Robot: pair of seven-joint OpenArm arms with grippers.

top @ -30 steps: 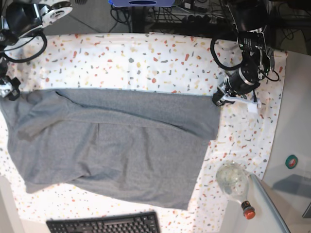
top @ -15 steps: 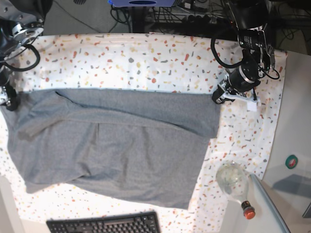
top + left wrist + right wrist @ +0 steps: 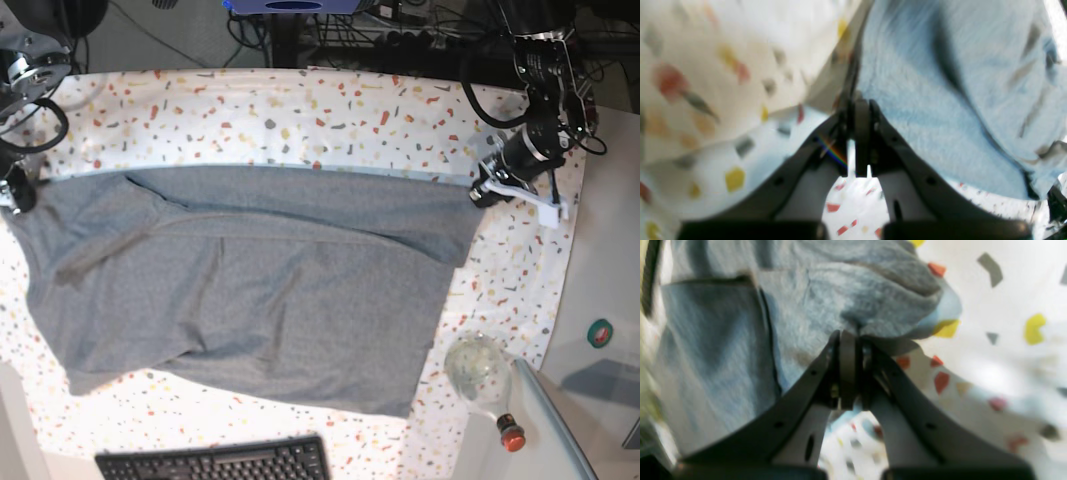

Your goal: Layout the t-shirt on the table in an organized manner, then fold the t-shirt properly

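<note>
The grey t-shirt (image 3: 250, 280) lies spread across the flecked table (image 3: 300, 120), its far edge pulled into a straight line and its near part still creased. My left gripper (image 3: 478, 192) is shut on the shirt's far right corner. The left wrist view shows that gripper (image 3: 858, 103) pinching the edge of the t-shirt (image 3: 923, 83). At the table's left edge my right gripper (image 3: 14, 196) grips the shirt's far left corner. In the right wrist view that gripper (image 3: 848, 336) is shut on a bunched fold of the t-shirt (image 3: 723, 340).
A clear bottle (image 3: 480, 375) with a red cap lies at the table's near right corner, beside a grey surface (image 3: 600, 290) with a green roll (image 3: 600, 332). A black keyboard (image 3: 215, 462) sits at the near edge. Cables hang behind the table.
The right gripper has closed on the shirt's left corner. The left gripper has moved right and farther back, and the shirt's far edge has been drawn taut and shifted with it.
</note>
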